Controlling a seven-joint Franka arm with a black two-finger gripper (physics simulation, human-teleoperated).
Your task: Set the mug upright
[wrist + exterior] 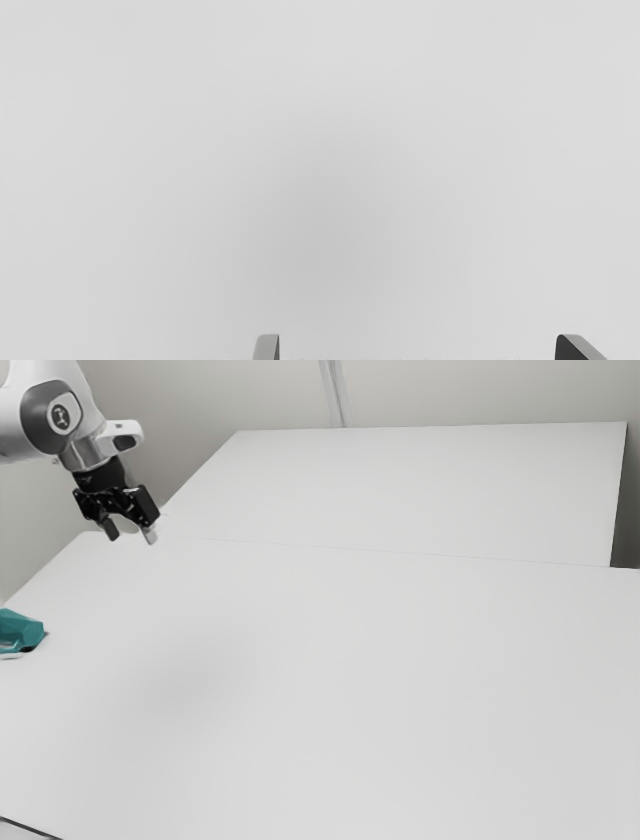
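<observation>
1. End effector [131, 536]: spread, with nothing between the fingers [267, 348]; raised at the exterior view's upper left, tips directed downward.
2. Arm [48, 410]: white and grey, entering from the exterior view's upper left.
3. Tabletop [350, 690]: pale, plain; a soft grey shadow [320, 245] lies on it in the wrist view.
4. Teal item [20, 630]: on the tabletop, at the exterior view's left edge, partly cut off, well apart from the end effector.
5. Mug: location uncertain; whether the teal item is the mug cannot be determined.
</observation>
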